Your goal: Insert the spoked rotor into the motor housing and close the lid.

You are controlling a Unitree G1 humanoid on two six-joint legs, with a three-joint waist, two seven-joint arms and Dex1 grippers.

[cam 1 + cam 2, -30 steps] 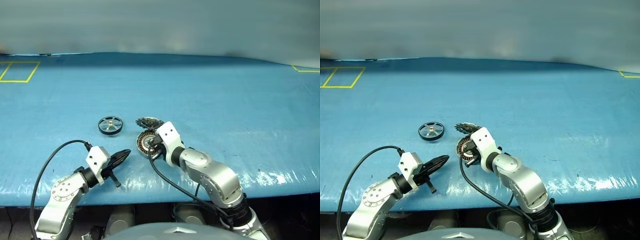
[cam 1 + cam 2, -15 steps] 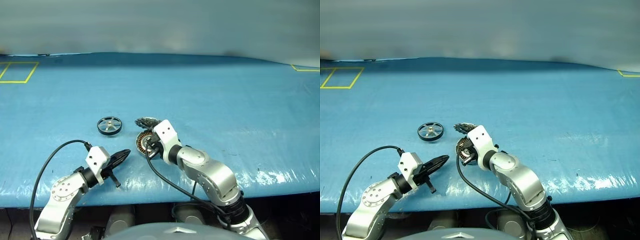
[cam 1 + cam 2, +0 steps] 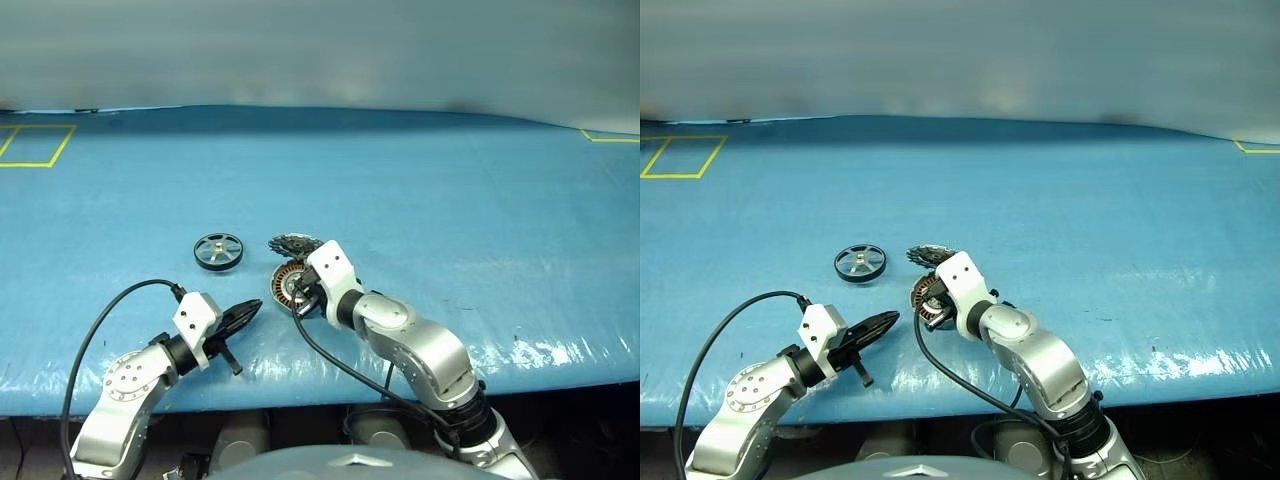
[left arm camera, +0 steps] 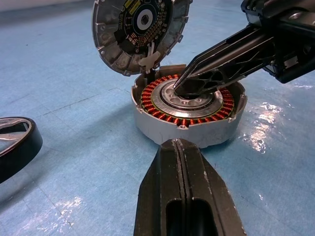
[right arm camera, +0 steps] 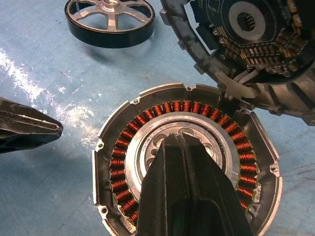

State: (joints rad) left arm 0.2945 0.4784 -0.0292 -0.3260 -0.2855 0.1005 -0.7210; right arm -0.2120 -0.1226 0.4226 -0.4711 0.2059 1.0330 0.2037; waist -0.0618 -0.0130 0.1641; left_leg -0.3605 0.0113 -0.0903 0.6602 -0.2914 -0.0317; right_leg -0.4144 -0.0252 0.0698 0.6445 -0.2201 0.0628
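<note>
Nothing on the blue desk (image 3: 450,190) has shifted since a second ago; both arms have kept their places. The motor housing (image 3: 288,285) lies open near the front edge, its lid (image 3: 294,244) tilted up on the far side. The spoked rotor (image 3: 219,251) lies flat to the housing's left, apart from it. The right hand (image 4: 183,84), fingers pressed together and empty, rests its tip on the housing's silver centre. The left hand (image 3: 243,313), likewise closed and empty, sits nearer the rotor, which lies beyond it and slightly left.
</note>
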